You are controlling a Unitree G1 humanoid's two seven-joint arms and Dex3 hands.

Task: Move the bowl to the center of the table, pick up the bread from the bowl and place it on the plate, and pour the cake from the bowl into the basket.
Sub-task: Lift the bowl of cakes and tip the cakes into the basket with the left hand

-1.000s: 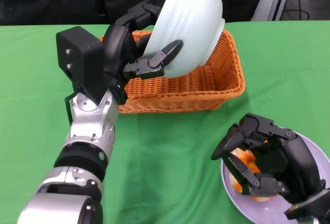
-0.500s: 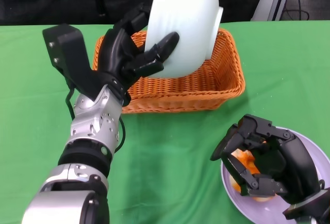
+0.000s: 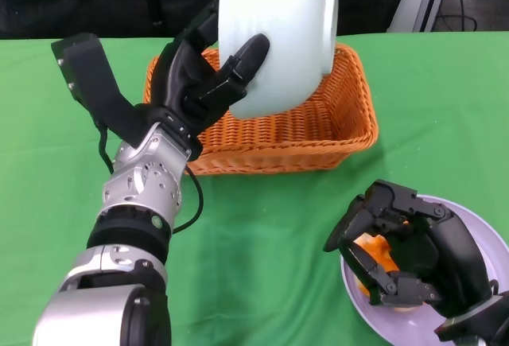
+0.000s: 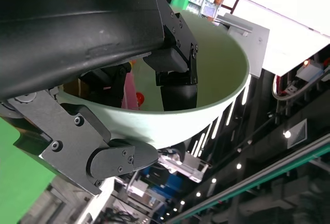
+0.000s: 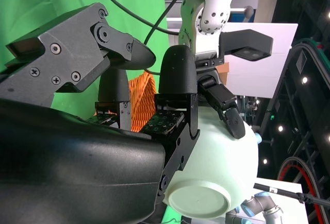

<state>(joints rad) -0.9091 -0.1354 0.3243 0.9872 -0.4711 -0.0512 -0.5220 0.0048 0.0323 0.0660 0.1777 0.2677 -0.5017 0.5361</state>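
The robot's left hand (image 3: 203,83) grips a pale green rounded bowl (image 3: 274,36), tipped on its side directly above the orange wicker basket (image 3: 318,135).

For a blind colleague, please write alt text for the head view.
The left hand holds a pale bowl tipped on its side above an orange wicker basket on a green table. The right hand rests over orange food on a plate.

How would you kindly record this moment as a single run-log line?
left hand: holds bowl tipped over basket | right hand: over bread on plate | cake: visible in bowl
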